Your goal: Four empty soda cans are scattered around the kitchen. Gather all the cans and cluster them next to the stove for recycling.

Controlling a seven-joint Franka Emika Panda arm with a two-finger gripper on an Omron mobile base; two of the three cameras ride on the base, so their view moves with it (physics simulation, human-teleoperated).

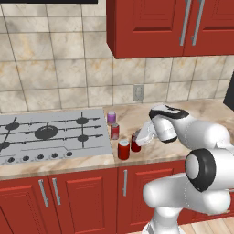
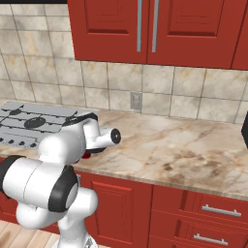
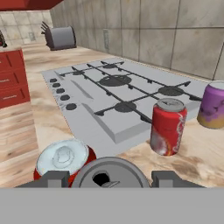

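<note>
While the gripper (image 3: 105, 180) hangs low over the desk (image 1: 151, 116), its two dark tips stand on either side of a silvery can top (image 3: 108, 175), and it looks pinched on that red soda can (image 1: 135, 142), though the tips' contact with the can's wall is hidden at the bottom of the hand view. Just beside that can, on the side nearer the desk's front edge, stands a second red can (image 1: 123, 149) with its silver lid up. Ahead of the gripper and apart from it, a third red can (image 1: 114, 131) stands upright at the stove's edge. Farther ahead still, near the tiled wall, is the purple can (image 1: 111, 117), also upright. All four cans sit on the beige marbled desk along the stove's (image 1: 50, 132) side, close together but not touching. Beyond them spreads the silver-grey cooktop with its black grates and its row of dark knobs (image 1: 40, 156) along the front
</note>
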